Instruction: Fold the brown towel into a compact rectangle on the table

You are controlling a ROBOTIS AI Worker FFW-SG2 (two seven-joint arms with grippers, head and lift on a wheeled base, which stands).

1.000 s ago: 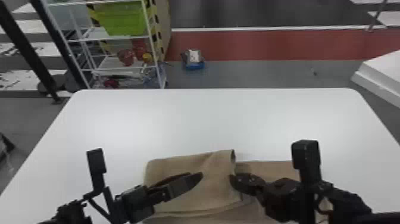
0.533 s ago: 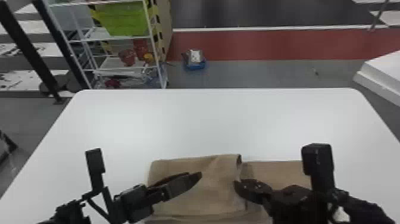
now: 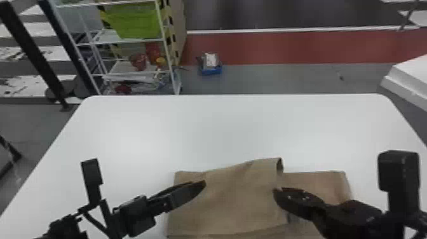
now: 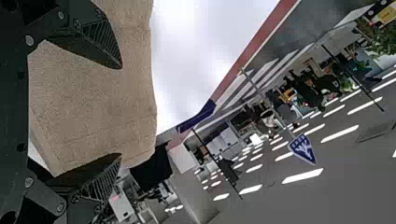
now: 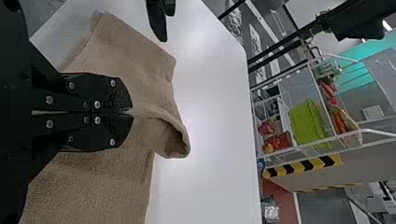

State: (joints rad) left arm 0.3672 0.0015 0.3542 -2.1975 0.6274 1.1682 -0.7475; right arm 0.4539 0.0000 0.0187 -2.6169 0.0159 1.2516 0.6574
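Behind the work, a red strip (image 3: 301, 47) crosses the grey floor (image 3: 276, 79), with the white table (image 3: 222, 127) standing close to the wire shelf (image 3: 127, 78) and its green bin (image 3: 136, 23). The table gives the cloth a flat, smooth bed. The brown towel (image 3: 232, 197) lies at the near side, partly doubled: an upper layer covers its left part, while a lower layer runs out to the right. The left gripper (image 4: 120, 112) is spread wide beside the towel's left part, gripping nothing, probably kept near to steady or press the cloth. The right gripper (image 5: 132, 112) is closed narrow, seemingly on a pinch of the towel by the raised fold (image 5: 180, 140), likely to draw that layer across before it is laid flat.
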